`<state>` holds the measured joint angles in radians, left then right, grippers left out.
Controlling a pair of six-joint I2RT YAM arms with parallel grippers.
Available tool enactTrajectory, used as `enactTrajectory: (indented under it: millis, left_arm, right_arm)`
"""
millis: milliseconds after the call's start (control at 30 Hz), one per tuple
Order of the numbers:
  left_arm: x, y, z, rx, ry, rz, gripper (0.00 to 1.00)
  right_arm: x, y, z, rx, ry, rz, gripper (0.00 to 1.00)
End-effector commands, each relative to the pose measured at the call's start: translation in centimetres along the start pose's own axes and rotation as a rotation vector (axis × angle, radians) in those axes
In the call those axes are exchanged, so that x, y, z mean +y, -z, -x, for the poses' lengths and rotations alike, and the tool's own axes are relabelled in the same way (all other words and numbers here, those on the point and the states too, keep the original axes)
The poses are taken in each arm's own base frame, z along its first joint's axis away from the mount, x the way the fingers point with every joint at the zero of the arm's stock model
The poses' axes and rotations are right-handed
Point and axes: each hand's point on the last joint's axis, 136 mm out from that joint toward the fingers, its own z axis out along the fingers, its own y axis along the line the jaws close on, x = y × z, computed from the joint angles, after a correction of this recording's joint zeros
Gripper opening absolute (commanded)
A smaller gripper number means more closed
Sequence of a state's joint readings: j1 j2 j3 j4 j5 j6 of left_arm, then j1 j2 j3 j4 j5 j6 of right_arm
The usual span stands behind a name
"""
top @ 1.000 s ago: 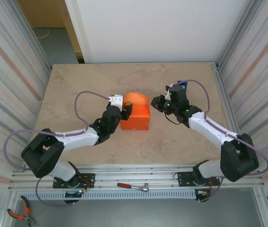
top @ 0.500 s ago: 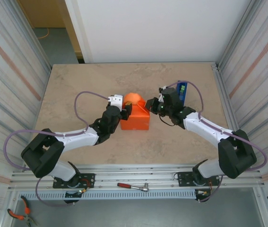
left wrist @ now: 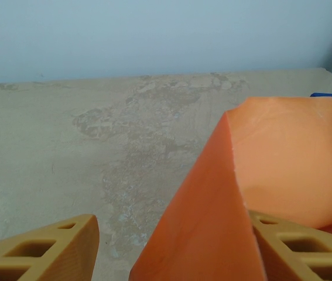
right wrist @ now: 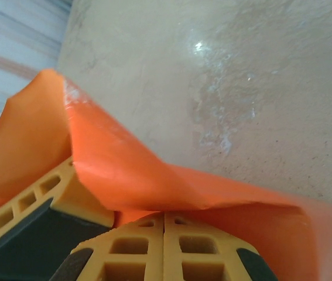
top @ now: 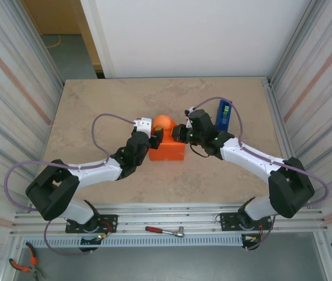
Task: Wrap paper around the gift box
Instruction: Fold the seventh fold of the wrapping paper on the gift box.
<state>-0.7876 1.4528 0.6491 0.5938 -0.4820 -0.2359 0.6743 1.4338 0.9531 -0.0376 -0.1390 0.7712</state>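
This looks like a robot test cell in a lab or workshop. A stone-patterned table (top: 95, 111) is boxed in by ribbed panels (top: 13, 88) on both sides and a white board (top: 195, 35) behind. A left arm (top: 89, 171) and a right arm (top: 253, 161) are bolted to an aluminium rail (top: 171, 219) at the table's near edge. A red-handled tool (top: 164, 231) and pliers (top: 24, 264) lie just in front of the rail.

Left pincer (left wrist: 166, 257) stands parted, right pincer (right wrist: 163, 225) closed.

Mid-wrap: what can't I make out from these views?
Gift box: hidden under the paper in the top view.
Right hand: shut, but a paper fold covers its fingertips in the right wrist view; pinch unclear.
Left hand: fingers cut off by the left wrist view's bottom edge.
Blue object: too small in the top view to identify.
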Motion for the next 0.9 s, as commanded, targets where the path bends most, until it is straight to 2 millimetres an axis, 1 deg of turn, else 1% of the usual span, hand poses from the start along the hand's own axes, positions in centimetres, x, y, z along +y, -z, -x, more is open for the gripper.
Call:
enactTrajectory:
  millis: [0,133,267,400,567,667,700,833,867]
  left_arm:
    - [1.2,0.4,-3.2,0.089,-0.063,0.042,0.63]
    - [1.2,0.5,-3.1,0.087,-0.063,0.042,0.63]
    - [1.3,0.6,-2.9,0.084,-0.058,0.042,0.63]
    - [0.9,0.8,-1.8,0.091,-0.05,0.032,0.64]
    - [0.2,1.5,1.0,0.072,-0.016,-0.019,0.66]
    - [0.2,2.3,3.0,0.057,0.053,-0.068,0.68]
    - [0.3,2.7,3.9,0.045,0.083,-0.097,0.68]
    - [1.3,4.6,6.5,0.018,0.177,-0.157,0.7]
    - [2.0,5.0,6.8,0.017,0.207,-0.153,0.7]
  right_arm:
    - [-1.5,-0.4,-2.1,0.068,0.086,-0.085,0.0]
    - [-3.4,-0.5,-3.8,0.103,0.101,-0.141,0.0]
    - [-4.5,-0.5,-5.1,0.131,0.101,-0.164,0.0]
    - [-5.5,-0.2,-6.1,0.155,0.151,-0.213,0.0]
    - [-5.8,-0.4,-7.3,0.209,0.196,-0.23,0.0]
    - [-5.6,-0.6,-7.6,0.221,0.19,-0.214,0.0]
    - [-5.5,-0.7,-7.7,0.224,0.189,-0.211,0.0]
    - [-5.2,-0.9,-7.9,0.231,0.176,-0.198,0.0]
    - [-5.0,-0.9,-8.0,0.233,0.173,-0.192,0.0]
